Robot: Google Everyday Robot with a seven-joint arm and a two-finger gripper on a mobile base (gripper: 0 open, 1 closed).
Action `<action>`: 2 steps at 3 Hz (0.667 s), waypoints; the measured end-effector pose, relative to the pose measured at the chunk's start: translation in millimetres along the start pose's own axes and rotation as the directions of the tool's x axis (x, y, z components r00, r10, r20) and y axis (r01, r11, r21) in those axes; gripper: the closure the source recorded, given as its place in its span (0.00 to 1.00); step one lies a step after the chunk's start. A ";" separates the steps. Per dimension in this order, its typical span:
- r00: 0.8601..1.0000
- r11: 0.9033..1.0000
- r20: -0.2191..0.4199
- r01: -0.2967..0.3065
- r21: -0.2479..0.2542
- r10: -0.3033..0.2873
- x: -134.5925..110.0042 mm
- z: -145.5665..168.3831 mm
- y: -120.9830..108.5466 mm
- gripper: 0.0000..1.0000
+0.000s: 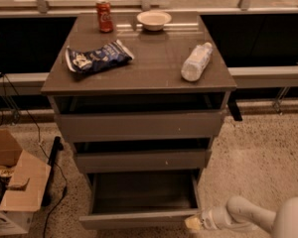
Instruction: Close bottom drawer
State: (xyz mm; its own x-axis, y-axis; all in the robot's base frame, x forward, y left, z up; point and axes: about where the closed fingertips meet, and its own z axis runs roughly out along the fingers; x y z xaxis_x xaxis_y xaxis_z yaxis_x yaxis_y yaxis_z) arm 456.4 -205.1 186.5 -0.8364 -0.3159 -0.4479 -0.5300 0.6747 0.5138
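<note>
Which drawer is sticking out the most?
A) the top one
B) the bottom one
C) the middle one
B: the bottom drawer is pulled so far out that you can see inside its box. The gripper is down by its front right corner.

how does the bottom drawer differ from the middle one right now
The bottom drawer stands far out, so its shallow grey box is open to view from above; the middle drawer is out only slightly, showing just a dark gap above its front. The gripper sits low by the bottom drawer's right front corner, while nothing is near the middle drawer. Both have plain, handleless grey fronts.
</note>
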 end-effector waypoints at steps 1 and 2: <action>1.000 1.000 0.006 0.002 0.002 -0.002 -2.0 1.4 -1.1 0.51; 0.993 0.999 0.111 0.031 0.034 -0.034 -48.3 27.2 -28.0 0.26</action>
State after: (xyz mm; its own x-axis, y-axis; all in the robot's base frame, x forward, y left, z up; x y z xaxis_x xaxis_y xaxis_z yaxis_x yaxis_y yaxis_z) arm 515.5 -190.6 173.9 -0.7971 -0.2633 -0.5435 -0.5504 0.6871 0.4743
